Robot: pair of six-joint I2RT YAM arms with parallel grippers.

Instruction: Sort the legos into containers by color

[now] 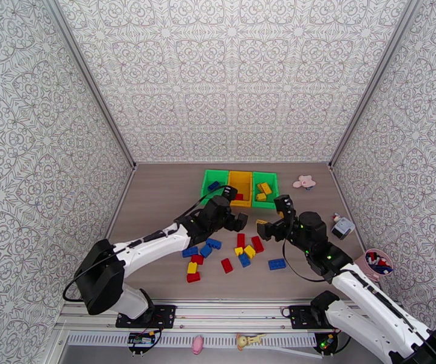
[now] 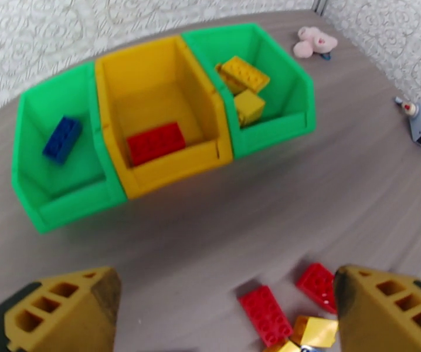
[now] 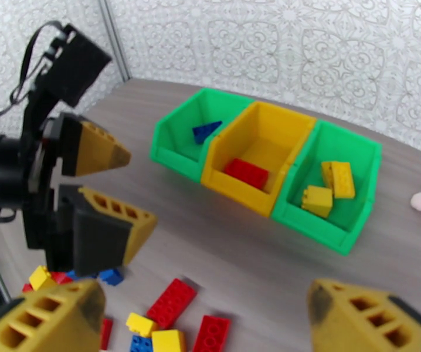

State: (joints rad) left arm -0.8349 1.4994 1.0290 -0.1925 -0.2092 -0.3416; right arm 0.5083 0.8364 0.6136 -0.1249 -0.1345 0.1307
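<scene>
Three joined containers stand at the back: a left green bin (image 1: 206,179) holding a blue lego (image 2: 63,139), a yellow bin (image 2: 172,166) with a red lego (image 2: 155,142), and a right green bin (image 2: 278,127) with yellow legos (image 2: 243,83). Loose red, yellow and blue legos (image 1: 224,255) lie scattered in front of them. My left gripper (image 1: 235,207) hangs open just in front of the yellow bin with nothing between its fingers (image 2: 64,312). Beside it, my right gripper (image 1: 275,216) is open and empty above the right end of the loose legos (image 3: 172,301).
A pink flower toy (image 1: 305,182) lies right of the bins. A small grey-white object (image 1: 342,227) sits near the right wall, and a pink cup (image 1: 376,263) of small pieces stands at the front right. Patterned walls close in three sides.
</scene>
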